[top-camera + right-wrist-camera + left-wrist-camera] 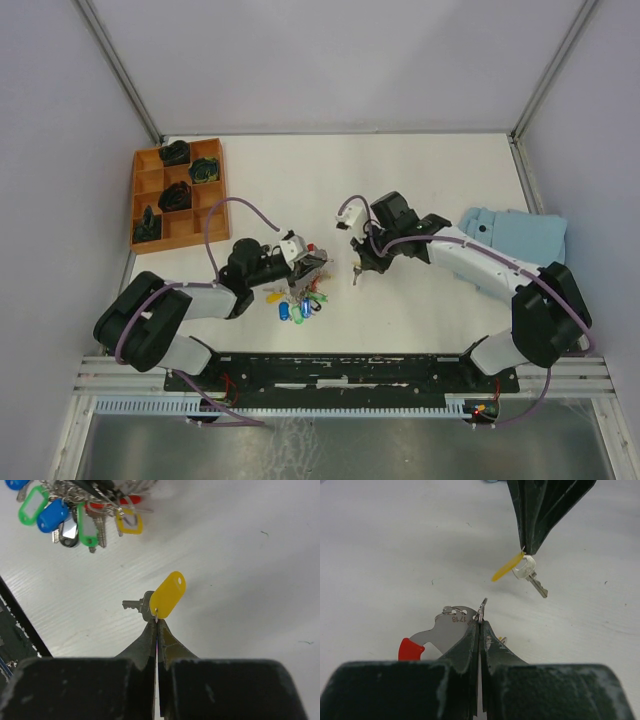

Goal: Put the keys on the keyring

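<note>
Left gripper (480, 625) jaws clenched on keyring (481, 609), propping it off counter (395, 540) as threading target. Right gripper (156, 625) jaws pinch yellow-tagged key (167, 594) by its loop, dangling near keyring. Other keys (50, 515) bunched at keyring.

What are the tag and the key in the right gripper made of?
Yellow tag: apparently plastic, smooth and evenly coloured with a slight gloss and a moulded hole. Key: silvery metal, probably plated, going by its grey sheen and cut teeth.

White table (420, 180): orange tray (208, 215) far-L, lt-blue cloth (515, 235) R side, tagged keys (298, 306) front-ctr.
</note>
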Robot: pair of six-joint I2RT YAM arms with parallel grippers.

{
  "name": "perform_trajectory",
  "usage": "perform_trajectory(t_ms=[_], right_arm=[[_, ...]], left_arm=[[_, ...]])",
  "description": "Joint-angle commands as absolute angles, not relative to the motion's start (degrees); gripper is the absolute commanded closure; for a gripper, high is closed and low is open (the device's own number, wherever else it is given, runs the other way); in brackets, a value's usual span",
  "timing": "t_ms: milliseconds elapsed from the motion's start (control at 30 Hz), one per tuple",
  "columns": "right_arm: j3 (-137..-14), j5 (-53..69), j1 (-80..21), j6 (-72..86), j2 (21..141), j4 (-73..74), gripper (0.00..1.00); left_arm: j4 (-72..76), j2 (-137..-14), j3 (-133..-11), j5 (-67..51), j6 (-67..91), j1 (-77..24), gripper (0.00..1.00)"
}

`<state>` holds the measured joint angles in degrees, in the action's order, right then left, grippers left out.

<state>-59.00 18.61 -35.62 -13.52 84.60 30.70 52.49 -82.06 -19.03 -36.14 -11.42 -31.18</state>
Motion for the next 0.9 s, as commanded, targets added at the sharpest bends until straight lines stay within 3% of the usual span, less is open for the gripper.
perform_trajectory(t_ms=[0, 200, 367, 867], right_arm=[[-59.8, 21.3, -39.5, -20.9, 83.7, 29.8, 0.99], [-57.6, 21.8, -40.8, -21.7, 81.4, 25.5, 0.99], [-62.5, 13.4, -40.9, -15.8, 88.4, 34.0, 0.99], [-60.0, 2.9, -41.0, 6.0, 96.3, 34.3, 0.99]], left_arm=[[61.9, -81.3, -18.1, -42.1, -8.0, -30.5, 0.97], [63.0, -81.4, -17.8, -42.5, -7.4, -30.0, 0.97], [61.9, -81.8, -18.3, -40.7, -7.3, -29.8, 0.97], [59.8, -79.7, -17.7, -33.3, -7.6, -29.9, 0.97]])
